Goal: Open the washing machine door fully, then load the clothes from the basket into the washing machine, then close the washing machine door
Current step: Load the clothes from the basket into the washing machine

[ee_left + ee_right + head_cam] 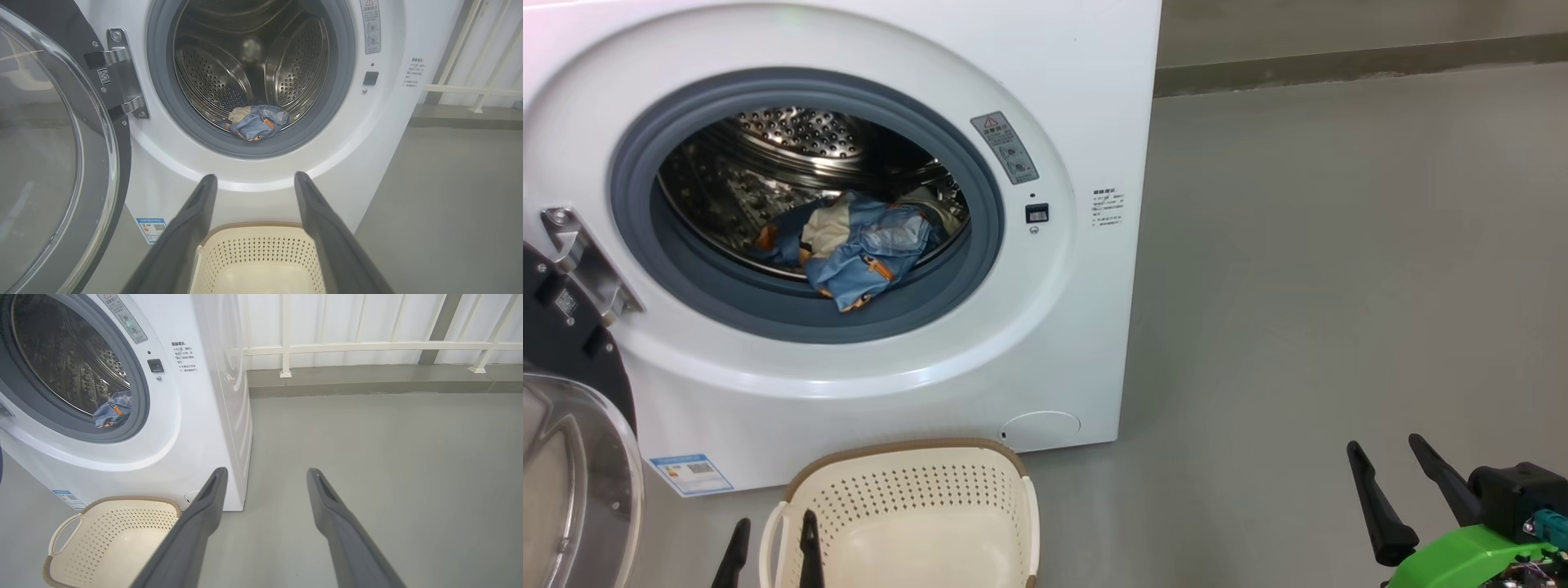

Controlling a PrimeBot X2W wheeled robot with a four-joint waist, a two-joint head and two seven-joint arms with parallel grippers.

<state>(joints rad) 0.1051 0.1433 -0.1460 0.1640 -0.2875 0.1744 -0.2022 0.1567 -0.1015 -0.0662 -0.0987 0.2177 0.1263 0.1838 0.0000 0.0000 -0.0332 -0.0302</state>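
Observation:
The white washing machine [1045,98] stands with its round black door [572,457] swung wide open to the left, glass bowl facing out. Light blue clothes [862,245] lie at the front of the steel drum, one corner hanging over the grey gasket; they also show in the wrist views [255,124] [112,412]. The cream basket [907,523] sits on the floor below the opening and looks empty. My left gripper [774,543] is open, its fingers at the basket's left rim. My right gripper [1392,482] is open over bare floor to the right.
Grey floor [1339,286] stretches to the right of the machine. A low ledge with a white railing [367,347] runs along the back wall. The open door [53,155] takes up the space left of the basket [261,261].

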